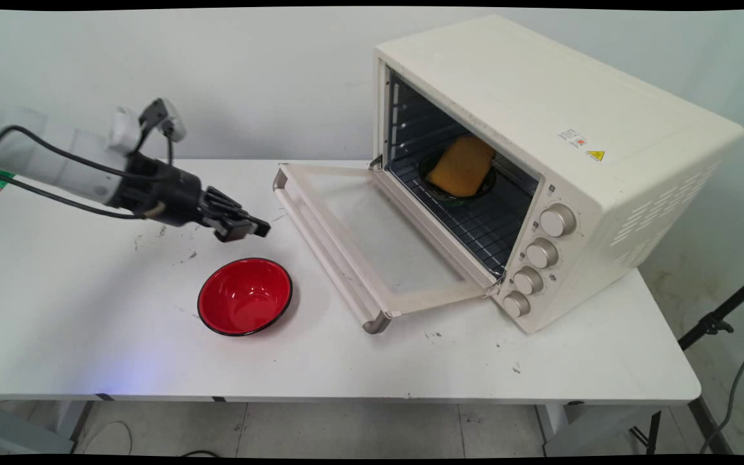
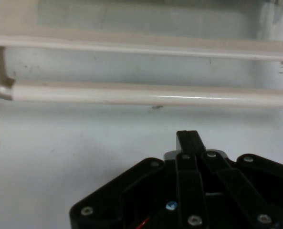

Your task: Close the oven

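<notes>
The gripper (image 1: 252, 227) hung left of centre in the main view, fingers pressed together with nothing between them, reaching in steeply downward from the left edge and aimed at the oven door's handle (image 1: 327, 252). In the hand view that same handle (image 2: 146, 94) ran straight across the upper half, with bare table between it and the fingertips (image 2: 187, 140): near, not touching. Just below the gripper in the main view sat the red bowl (image 1: 245, 296), upright and empty, apart from the door's edge. The toaster oven (image 1: 559, 155) filled the right half, its door (image 1: 378, 239) dropped flat toward centre frame, so the cavity stood wide open. Inside, on the rack, a dark dish (image 1: 453, 190) carried an orange slab (image 1: 462, 166), probably bread, tilted against its rim. Open white table (image 1: 88, 310) lay at lower left and along the bottom edge.
</notes>
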Tool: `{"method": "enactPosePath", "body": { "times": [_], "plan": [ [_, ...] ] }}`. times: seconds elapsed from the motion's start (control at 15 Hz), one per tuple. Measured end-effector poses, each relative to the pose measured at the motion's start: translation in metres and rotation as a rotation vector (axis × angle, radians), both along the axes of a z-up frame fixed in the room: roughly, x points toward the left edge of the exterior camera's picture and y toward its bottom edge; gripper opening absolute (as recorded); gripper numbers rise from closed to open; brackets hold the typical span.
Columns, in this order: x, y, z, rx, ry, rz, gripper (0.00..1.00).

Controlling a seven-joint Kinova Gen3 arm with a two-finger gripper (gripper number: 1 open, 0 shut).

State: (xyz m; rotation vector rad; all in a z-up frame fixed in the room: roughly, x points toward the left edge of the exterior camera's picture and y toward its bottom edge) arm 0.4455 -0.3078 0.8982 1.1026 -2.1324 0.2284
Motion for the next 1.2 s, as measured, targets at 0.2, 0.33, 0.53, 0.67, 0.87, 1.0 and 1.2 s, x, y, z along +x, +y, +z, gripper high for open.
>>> {"method": "enactPosePath", "body": {
  "times": [0.2,0.33,0.53,0.67,0.87,1.0,1.2],
  "plan": [
    [-0.016,-0.008,-0.019,-0.002,0.001,0.005,0.00],
    [-0.026,-0.013,-0.028,-0.006,0.005,0.006,0.00],
    [-0.041,-0.021,-0.038,-0.016,0.012,0.007,0.00],
    [-0.050,-0.026,-0.042,-0.024,0.016,0.009,0.00],
    [-0.060,-0.032,-0.048,-0.035,0.018,0.012,0.00],
    [-0.067,-0.036,-0.052,-0.039,0.017,0.007,0.00],
    [-0.073,-0.040,-0.057,-0.044,0.013,0.004,0.00]
  ]
}}
